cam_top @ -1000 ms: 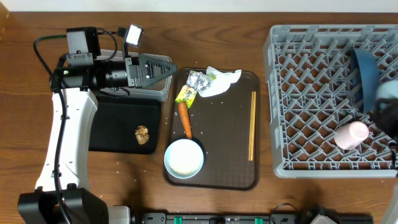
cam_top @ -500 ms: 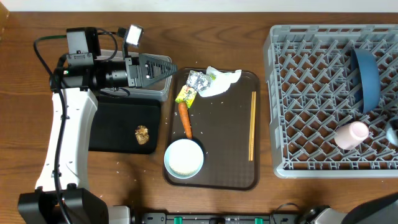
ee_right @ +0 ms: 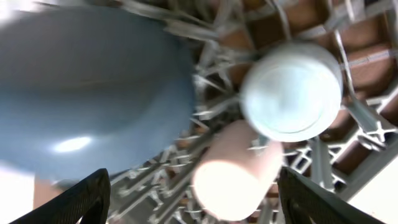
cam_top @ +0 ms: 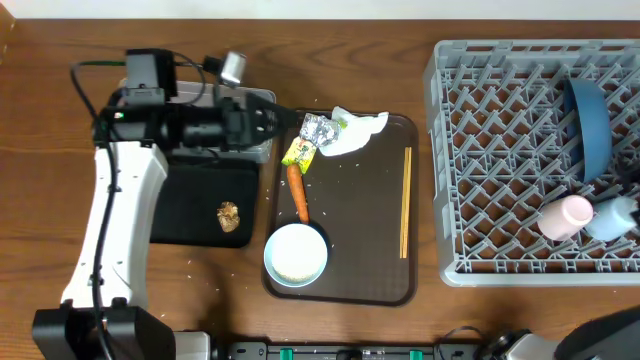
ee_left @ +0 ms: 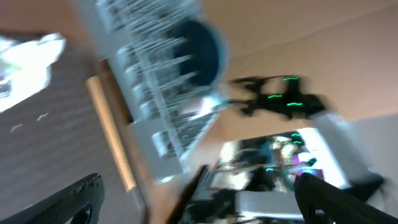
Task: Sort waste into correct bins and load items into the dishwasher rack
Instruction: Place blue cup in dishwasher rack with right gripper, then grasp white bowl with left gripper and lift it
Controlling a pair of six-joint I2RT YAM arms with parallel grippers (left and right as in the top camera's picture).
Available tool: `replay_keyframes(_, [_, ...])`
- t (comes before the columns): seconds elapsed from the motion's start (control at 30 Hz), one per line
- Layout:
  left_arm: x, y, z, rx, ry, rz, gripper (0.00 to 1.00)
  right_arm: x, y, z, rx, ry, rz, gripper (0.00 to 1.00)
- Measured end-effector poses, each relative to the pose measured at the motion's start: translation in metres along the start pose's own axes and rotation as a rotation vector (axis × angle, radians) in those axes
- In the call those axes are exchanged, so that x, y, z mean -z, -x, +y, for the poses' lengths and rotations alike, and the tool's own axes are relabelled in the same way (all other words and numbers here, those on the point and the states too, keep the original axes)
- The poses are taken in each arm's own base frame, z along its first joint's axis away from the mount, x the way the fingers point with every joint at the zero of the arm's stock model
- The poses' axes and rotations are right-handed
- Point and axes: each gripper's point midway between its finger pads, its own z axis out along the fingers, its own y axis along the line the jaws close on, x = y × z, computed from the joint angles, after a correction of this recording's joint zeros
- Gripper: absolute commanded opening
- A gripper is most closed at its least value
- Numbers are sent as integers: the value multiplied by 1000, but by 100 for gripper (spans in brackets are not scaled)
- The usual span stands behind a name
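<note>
Wooden bench (cam_top: 40,150), mid-sort: plate (cam_top: 585,125), pink cup (cam_top: 564,216), blue cup (cam_top: 612,216) racked under released right claw (ee_right: 199,199); bowl (cam_top: 296,254), chopsticks (cam_top: 405,200), carrot (cam_top: 298,195), wrappers (cam_top: 310,138) waiting leftward.

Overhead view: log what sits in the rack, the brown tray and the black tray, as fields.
rack: dark blue plate, pink cup, light blue cup
brown tray: white bowl, carrot, chopsticks, crumpled paper, wrappers
black tray: brown food lump

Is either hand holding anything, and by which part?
Nothing held: left hand and right hand both open, empty; light blue cup sits free in the rack.
</note>
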Motion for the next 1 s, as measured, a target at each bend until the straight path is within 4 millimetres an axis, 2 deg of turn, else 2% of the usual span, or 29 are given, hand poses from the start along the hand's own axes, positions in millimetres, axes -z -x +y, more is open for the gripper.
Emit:
replay_keyframes(0.07, [-11,-11,11,10,105,36,98,27,1,28,83,69,-72,78])
replay_keyframes(0.17, [-24,-33,29,20,284,106,98,65,-11,75,239,186,-166,78])
replay_keyframes(0.23, [-27,-53,47,36,439,172,98,88,-30,107,362,271,-209,80])
replay_keyframes(0.3, [-26,-72,62,37,585,237,98,107,-61,138,504,358,-221,80])
replay_keyframes(0.37, [-23,-88,75,29,719,293,100,117,-88,157,608,418,-209,82])
replay_keyframes(0.4, [-22,-96,80,19,773,320,96,119,-101,164,653,437,-199,82])
replay_keyframes(0.5, [-24,-122,93,5,879,398,84,116,-124,176,735,449,-169,82])
replay_keyframes(0.53, [-26,-134,97,-1,903,436,76,112,-128,178,751,442,-160,83])
replay_keyframes(0.63, [-31,-164,106,-18,952,527,59,98,-129,179,769,399,-147,83])
replay_keyframes(0.7, [-36,-183,113,-36,974,574,55,92,-125,178,765,377,-149,83])
replay_keyframes(0.83, [-46,-217,126,-95,985,661,53,77,-118,178,755,343,-140,82])
replay_keyframes(1.0, [-63,-237,124,-193,958,706,53,63,-114,180,747,327,-119,82])
